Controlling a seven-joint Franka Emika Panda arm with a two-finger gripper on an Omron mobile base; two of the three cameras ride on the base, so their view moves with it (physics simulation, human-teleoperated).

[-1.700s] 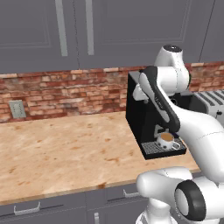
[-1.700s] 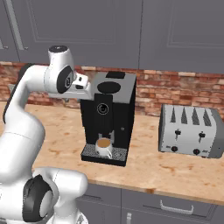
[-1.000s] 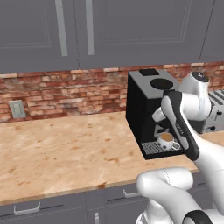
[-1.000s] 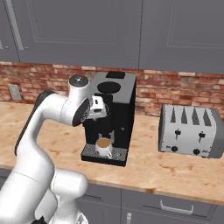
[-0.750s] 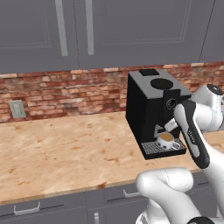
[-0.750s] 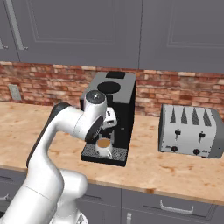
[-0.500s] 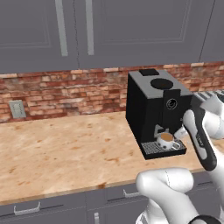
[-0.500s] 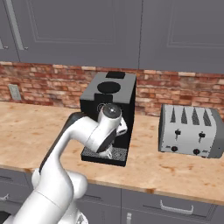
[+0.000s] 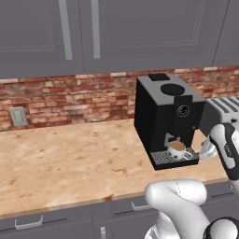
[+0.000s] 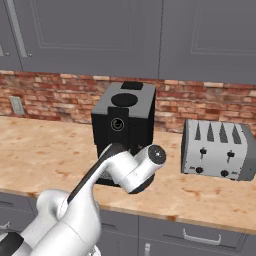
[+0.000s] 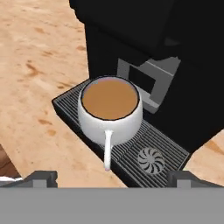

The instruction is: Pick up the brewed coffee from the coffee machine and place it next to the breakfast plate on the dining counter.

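Observation:
The brewed coffee (image 11: 110,111) is a white mug full of light-brown coffee, standing on the grated drip tray (image 11: 151,154) of the black coffee machine (image 9: 169,113) under its silver spout (image 11: 150,82). Its handle points straight at my hand. My gripper (image 11: 112,178) is open, a short way in front of the mug, with its fingertips (image 11: 42,177) spread wider than the mug and touching nothing. From the left base, the mug (image 9: 178,150) sits just left of my gripper (image 9: 201,152). My arm hides it from the right base. The breakfast plate and dining counter are out of view.
The machine (image 10: 124,121) stands on a wooden worktop (image 9: 70,158) backed by red brick (image 9: 70,98). A silver slotted toaster (image 10: 218,149) sits to its right. Grey cabinets (image 10: 150,35) hang above, and a wall socket (image 9: 18,116) is at far left.
My arm has swung down from beside the machine's top to low in front of its drip tray, bringing the hand level with the mug. The mug has not moved.

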